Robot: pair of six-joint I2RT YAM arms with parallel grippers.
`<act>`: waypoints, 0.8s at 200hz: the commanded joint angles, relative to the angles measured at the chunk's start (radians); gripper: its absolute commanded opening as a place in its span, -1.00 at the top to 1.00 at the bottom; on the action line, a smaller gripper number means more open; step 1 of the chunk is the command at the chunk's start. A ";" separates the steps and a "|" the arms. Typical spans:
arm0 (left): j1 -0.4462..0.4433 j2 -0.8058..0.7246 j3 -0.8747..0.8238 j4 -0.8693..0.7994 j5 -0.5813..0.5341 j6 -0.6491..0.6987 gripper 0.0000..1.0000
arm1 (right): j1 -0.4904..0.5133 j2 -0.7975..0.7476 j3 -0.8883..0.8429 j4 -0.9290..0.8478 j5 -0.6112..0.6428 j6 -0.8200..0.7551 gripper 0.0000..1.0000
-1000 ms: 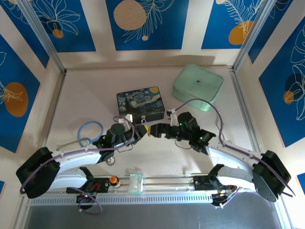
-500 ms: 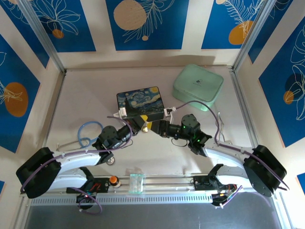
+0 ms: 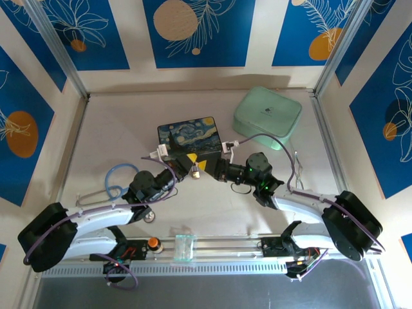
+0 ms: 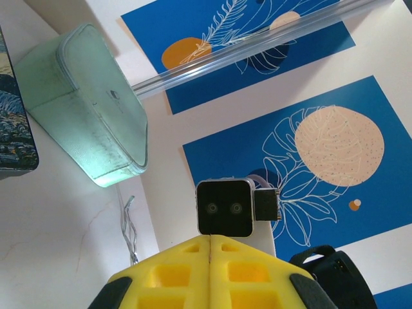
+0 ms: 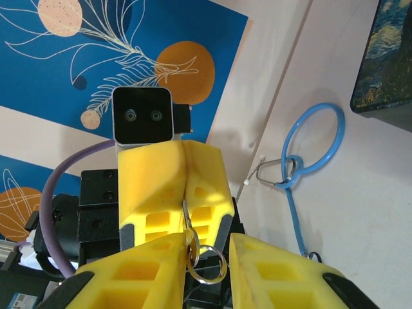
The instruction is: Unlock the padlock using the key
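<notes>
- Both arms meet tip to tip over the surface (image 3: 116,129), right in front of the dark blue painted tin (image 3: 190,138).
- The left gripper (image 5: 183,193) has its yellow fingers (image 4: 174,270) pressed together, pinching the thin silvery key (image 5: 187,219), which sticks out toward the other arm.
- A small silver key ring (image 5: 207,280) dangles off the key's end.
- The right gripper (image 5: 209,257) has its fingers apart, sitting either side of that ring; can't tell if they're touching it.
- The mint green case (image 3: 267,116) sits at the far right, and the blue tubing loop (image 5: 293,215) is off to the left.
</notes>
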 commanded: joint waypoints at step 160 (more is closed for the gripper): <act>0.007 0.018 -0.022 0.053 -0.029 -0.013 0.57 | 0.000 0.010 0.001 0.054 -0.035 0.014 1.00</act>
